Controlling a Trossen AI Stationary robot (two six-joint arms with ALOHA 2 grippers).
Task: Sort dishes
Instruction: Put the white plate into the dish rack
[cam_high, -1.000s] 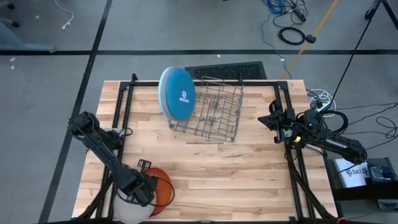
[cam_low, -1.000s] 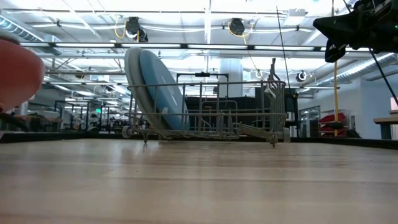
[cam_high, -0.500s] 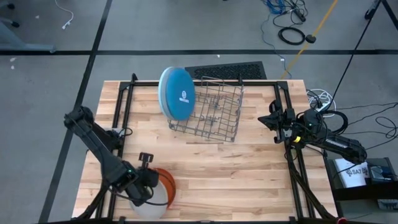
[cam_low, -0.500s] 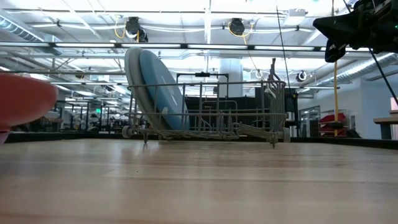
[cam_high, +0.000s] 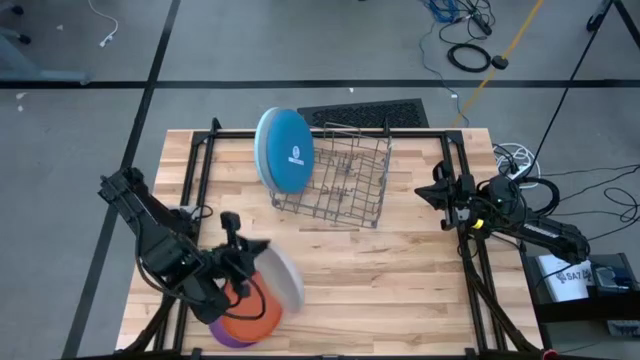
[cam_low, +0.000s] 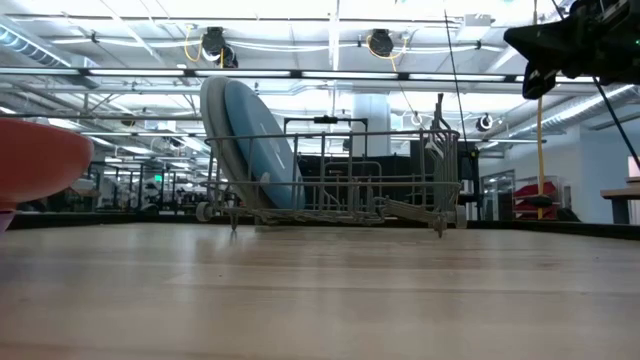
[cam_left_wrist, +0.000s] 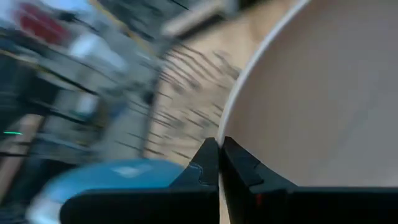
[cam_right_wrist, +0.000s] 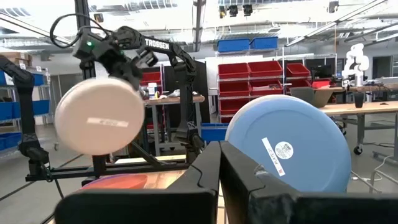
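Note:
My left gripper (cam_high: 243, 268) is shut on an off-white plate (cam_high: 283, 285), held up on edge above the table's near left part; the right wrist view shows that plate (cam_right_wrist: 99, 123) face-on. Below it an orange plate (cam_high: 250, 322) lies on a purple one (cam_high: 222, 337). The orange plate (cam_low: 35, 165) shows at the low view's left edge. Two large plates, one blue and one pale grey, stand on edge in the left end of the grey wire rack (cam_high: 345, 180). My right gripper (cam_high: 430, 190) waits shut, raised at the table's right side. My left gripper pinches the off-white plate's rim (cam_left_wrist: 225, 127) between its two fingers (cam_left_wrist: 239, 171), which lie across the edge. The plate is lifted clear of the table and tipped steeply up on edge, its face toward the table's right side.
The wire rack stands at the table's far middle, its right part without plates. Bare wood lies between the rack and the near edge (cam_high: 400, 290). Dark frame rails (cam_high: 195, 170) run along the table's left and right sides.
My left gripper has risen and moved toward the table's right and far side, carrying the off-white plate off the stack. The plate has tipped from lying flat to standing on edge, and the purple plate under the orange one has come into sight.

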